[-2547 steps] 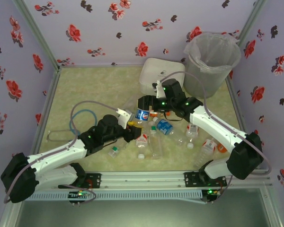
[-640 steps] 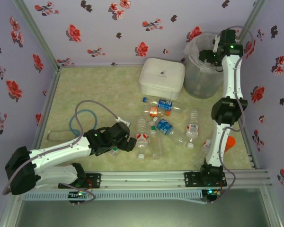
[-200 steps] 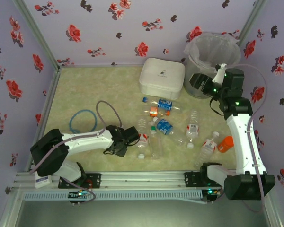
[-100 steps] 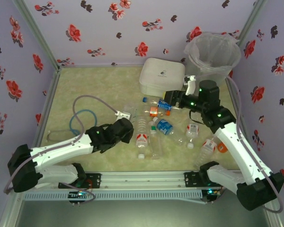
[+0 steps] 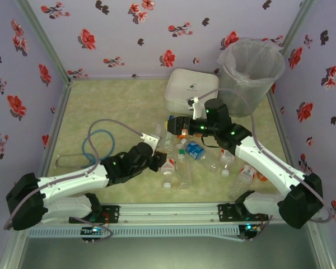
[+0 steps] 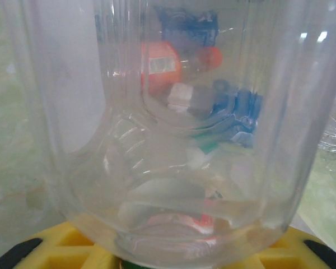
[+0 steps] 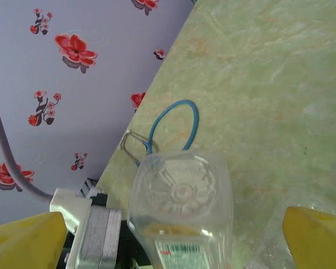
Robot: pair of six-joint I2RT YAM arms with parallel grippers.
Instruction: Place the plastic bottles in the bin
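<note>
A clear plastic bottle (image 6: 173, 140) with a green cap is gripped at its neck by my left gripper (image 5: 153, 158), which is shut on it. Its ribbed base (image 7: 182, 193) points up toward the right wrist camera. My right gripper (image 5: 172, 123) is open, one yellow finger (image 7: 28, 238) left of the bottle and the other far to its right, neither touching it. Several more bottles lie on the table: a blue-labelled one (image 5: 194, 149), a red-labelled one (image 5: 168, 165), and clear ones (image 5: 228, 152) to the right. The grey bin (image 5: 251, 73) stands at the back right.
A white lidded box (image 5: 191, 89) sits just left of the bin. A blue cable loop (image 5: 95, 147) and a metal clip (image 7: 133, 147) lie on the left of the table. Flowered walls close in the left, back and right sides.
My left gripper has lifted the small bottle off the table and carried it right. My right gripper has come down from the bin and moved left over the bottle's base.
</note>
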